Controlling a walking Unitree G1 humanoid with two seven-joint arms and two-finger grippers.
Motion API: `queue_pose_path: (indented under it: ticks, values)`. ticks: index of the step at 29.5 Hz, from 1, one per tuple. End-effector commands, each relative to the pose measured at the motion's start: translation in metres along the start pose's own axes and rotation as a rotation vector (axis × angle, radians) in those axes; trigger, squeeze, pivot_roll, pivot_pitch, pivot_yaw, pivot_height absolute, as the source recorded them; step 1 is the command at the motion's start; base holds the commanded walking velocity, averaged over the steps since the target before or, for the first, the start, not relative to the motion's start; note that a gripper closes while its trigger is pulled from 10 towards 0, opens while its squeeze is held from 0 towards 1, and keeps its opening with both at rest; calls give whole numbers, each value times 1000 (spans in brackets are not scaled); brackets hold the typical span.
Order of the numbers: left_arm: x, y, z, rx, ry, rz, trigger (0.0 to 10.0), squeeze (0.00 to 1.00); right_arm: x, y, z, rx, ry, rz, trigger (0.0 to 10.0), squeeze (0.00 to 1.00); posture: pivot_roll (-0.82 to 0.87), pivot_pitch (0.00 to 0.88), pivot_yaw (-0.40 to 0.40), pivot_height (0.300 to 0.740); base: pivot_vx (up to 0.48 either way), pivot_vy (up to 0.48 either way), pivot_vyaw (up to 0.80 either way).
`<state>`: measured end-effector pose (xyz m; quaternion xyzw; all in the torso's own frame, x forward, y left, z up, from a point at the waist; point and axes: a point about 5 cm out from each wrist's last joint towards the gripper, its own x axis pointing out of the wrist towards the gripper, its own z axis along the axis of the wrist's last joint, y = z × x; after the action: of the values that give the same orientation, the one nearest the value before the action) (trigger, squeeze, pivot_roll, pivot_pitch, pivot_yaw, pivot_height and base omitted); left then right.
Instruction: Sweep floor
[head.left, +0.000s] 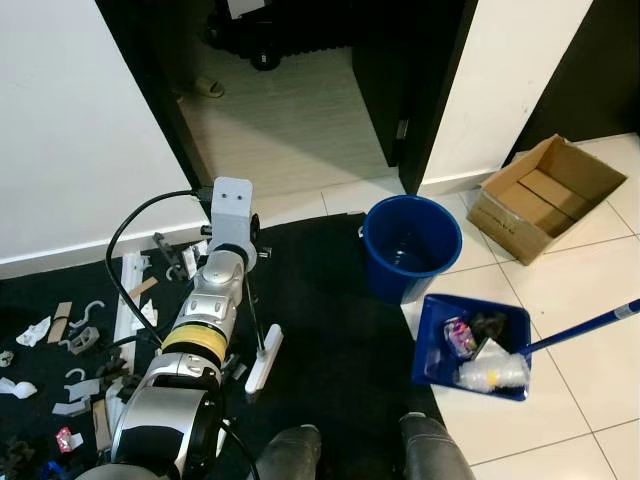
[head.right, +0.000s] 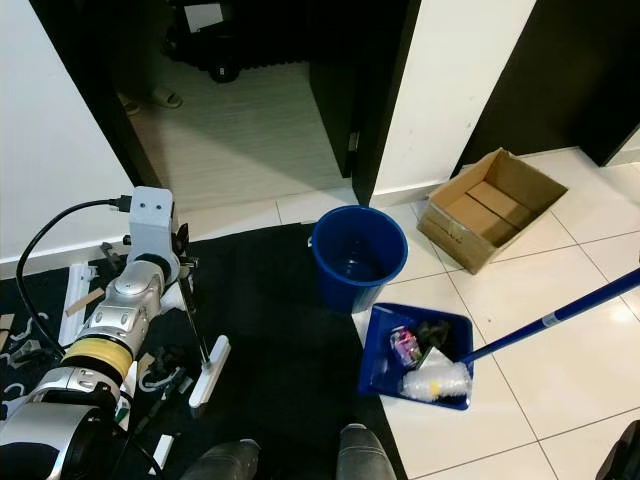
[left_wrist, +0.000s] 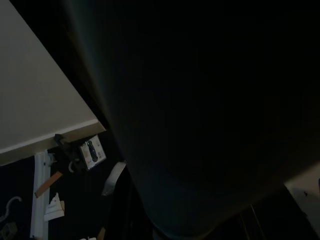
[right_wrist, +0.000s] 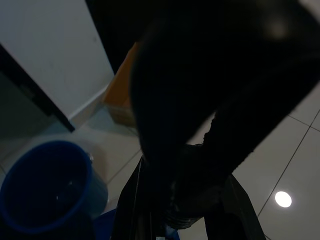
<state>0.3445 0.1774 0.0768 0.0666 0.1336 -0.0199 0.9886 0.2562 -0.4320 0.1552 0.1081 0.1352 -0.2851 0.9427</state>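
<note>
Dark rug (head.left: 330, 330): left gripper (head.left: 243, 262) clasps brush (head.left: 263, 358); laden dustpan (head.left: 470, 345) near bucket (head.left: 411, 245); right gripper's grip indeterminate.

blue handle (head.left: 585, 326): cut off at the picture's edge, its holder cannot be seen | left wrist view: mostly blocked by a big dark shape, too dark to tell | dustpan (head.left: 437, 330): small bits inside are too small to be named | left gripper: fingers hidden behind the white camera box (head.left: 232, 205)
</note>
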Motion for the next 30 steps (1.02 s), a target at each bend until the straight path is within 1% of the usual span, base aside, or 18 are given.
queue_pose_path:
  ticks: [1, 4, 5, 6, 7, 10, 12, 14, 17, 19, 20, 21, 23, 24, 25, 27, 29, 30]
  values:
    - [-1, -1, -2, 9, 1, 2, 10000, 0, 0, 1, 4, -28, -18, 5, 10000, 0, -18, 35, 17, 740, 0, 0, 0]
    - [-1, -1, -3, 16, -6, 7, 10000, 0, 2, 11, -20, -63, 24, 28, 10000, 0, -19, 34, 20, 740, 0, 0, 0]
    - [-1, -1, -3, 16, -6, 7, 10000, 0, 2, 11, -20, -63, 24, 28, 10000, 0, -19, 34, 20, 740, 0, 0, 0]
    - [-1, -1, -3, 28, -14, 12, 10000, 0, 4, 20, -30, -68, 19, 41, 10000, 0, -18, 35, 22, 740, 0, 0, 0]
    - [-1, -1, -3, 28, -14, 12, 10000, 0, 4, 20, -30, -68, 19, 41, 10000, 0, -18, 35, 22, 740, 0, 0, 0]
    - [-1, -1, -2, 36, -25, 18, 10000, 0, 4, 31, -38, -70, -1, 61, 10000, 0, -15, 35, 23, 740, 0, 0, 0]
    - [-1, -1, -1, 33, -29, 16, 10000, 0, 5, 42, -43, -46, -27, 80, 10000, 0, -12, 38, 24, 740, 0, 0, 0]
    - [-1, -1, -1, 33, -29, 16, 10000, 0, 5, 42, -43, -46, -27, 80, 10000, 0, -12, 38, 24, 740, 0, 0, 0]
    - [-1, -1, 0, 30, -31, 14, 10000, 0, 6, 53, -47, -20, -45, 99, 10000, 0, -10, 38, 24, 740, 0, 0, 0]
    - [-1, -1, 0, 30, -31, 14, 10000, 0, 6, 53, -47, -20, -45, 99, 10000, 0, -10, 38, 24, 740, 0, 0, 0]
    - [-1, 0, -1, 29, -31, 14, 10000, 0, 6, 61, -50, -8, -55, 117, 10000, 0, -8, 38, 23, 740, 0, 0, 0]
    - [-1, 0, -1, 29, -31, 14, 10000, 0, 6, 61, -50, -8, -55, 117, 10000, 0, -8, 38, 23, 740, 0, 0, 0]
    - [-2, 0, -2, 27, -29, 16, 10000, 0, 6, 77, -60, -2, -48, 157, 10000, 0, -7, 37, 22, 740, 0, 0, 0]
    - [-2, 0, -2, 27, -29, 16, 10000, 0, 6, 77, -60, -2, -48, 157, 10000, 0, -7, 37, 22, 740, 0, 0, 0]
    - [-2, 0, -3, 28, -29, 18, 10000, 0, 5, 86, -67, 2, -37, 173, 10000, 0, -7, 37, 22, 740, 0, 0, 0]
    - [-2, 0, -3, 28, -29, 18, 10000, 0, 5, 86, -67, 2, -37, 173, 10000, 0, -7, 37, 22, 740, 0, 0, 0]
    - [-2, 0, -4, 28, -30, 23, 10000, 0, 4, 104, -80, 4, -26, 211, 10000, 0, -5, 36, 21, 740, 0, 0, 0]
    - [-2, 0, -4, 28, -30, 23, 10000, 0, 4, 104, -80, 4, -26, 211, 10000, 0, -5, 36, 21, 740, 0, 0, 0]
